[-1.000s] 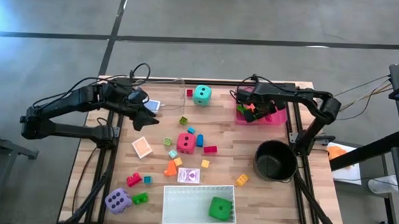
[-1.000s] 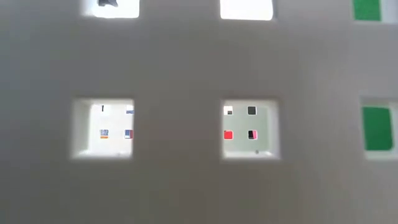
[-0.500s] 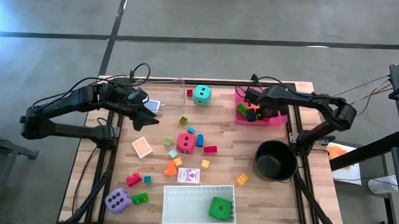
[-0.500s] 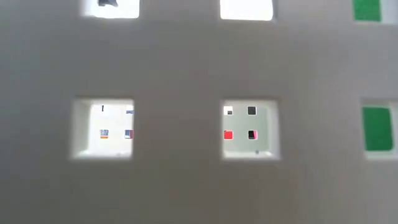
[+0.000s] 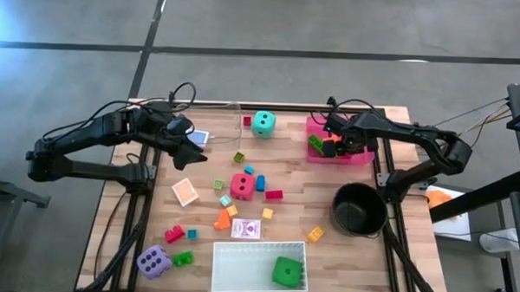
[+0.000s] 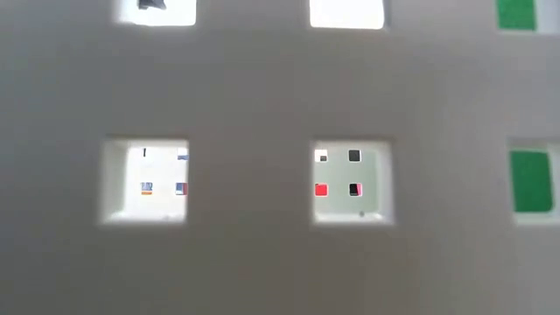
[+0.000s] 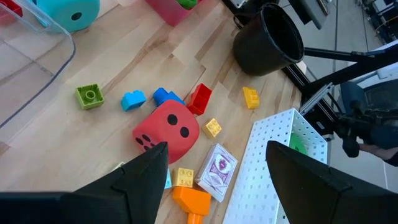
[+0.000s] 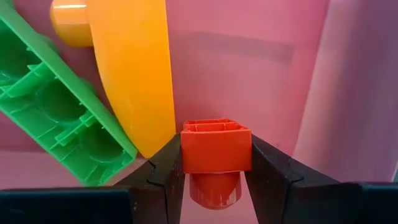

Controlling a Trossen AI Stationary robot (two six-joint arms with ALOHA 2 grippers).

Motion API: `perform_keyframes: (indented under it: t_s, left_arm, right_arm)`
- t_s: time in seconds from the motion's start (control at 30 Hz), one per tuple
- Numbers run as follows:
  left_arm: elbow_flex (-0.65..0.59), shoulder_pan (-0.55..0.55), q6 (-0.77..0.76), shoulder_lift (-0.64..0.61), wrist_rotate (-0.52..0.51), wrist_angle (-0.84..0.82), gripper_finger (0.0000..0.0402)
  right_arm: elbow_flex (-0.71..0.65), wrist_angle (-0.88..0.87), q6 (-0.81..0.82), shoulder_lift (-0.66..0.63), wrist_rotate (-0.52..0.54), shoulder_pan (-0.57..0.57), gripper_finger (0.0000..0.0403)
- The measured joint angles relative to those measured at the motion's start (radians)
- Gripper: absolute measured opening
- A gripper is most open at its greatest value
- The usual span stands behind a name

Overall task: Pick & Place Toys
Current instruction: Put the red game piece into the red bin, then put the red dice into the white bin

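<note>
— Two arms from overhead: the right gripper (image 5: pixel 333 147) is down inside the shallow pink plastic tray (image 5: pixel 360 156) at the far right of the wooden table (image 5: pixel 136 224); the left gripper (image 5: pixel 193 150) hovers near the far left.
— Toys still out?
— Plenty. Soft red die (image 5: pixel 242 185) mid-table, teal die (image 5: pixel 262 123) at the back, purple die (image 5: pixel 154 262) near the front corner, green die (image 5: pixel 287 272) in the white perforated tray (image 5: pixel 238 268).
— Low view?
— Blocked by that tray's wall.
— Left wrist?
— Fingers spread, empty, high over the table's left side.
— Right wrist?
— Jaws clamped on a small red plastic block (image 8: pixel 216 147), beside a green block (image 8: pixel 56 121). It looks like the placing step; next, release and lift clear.
</note>
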Motion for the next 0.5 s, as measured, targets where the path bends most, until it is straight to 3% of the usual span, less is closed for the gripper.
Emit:
perform_keyframes:
  t_s: [0.1, 0.33, 0.5]
  left_arm:
    - [0.0, 0.0, 0.0, 0.0, 0.0, 0.0, 0.0274]
    - [0.0, 0.0, 0.0, 0.0, 0.0, 0.0, 0.0274]
    - [0.0, 0.0, 0.0, 0.0, 0.0, 0.0, 0.0274]
  right_arm:
    - [0.0, 0.0, 0.0, -0.008, -0.004, 0.0, 0.0152]
    - [0.0, -0.004, 0.009, -0.038, -0.027, 0.0, 0.0315]
    - [0.0, -0.013, 0.029, -0.077, -0.026, 0.0, 0.0363]
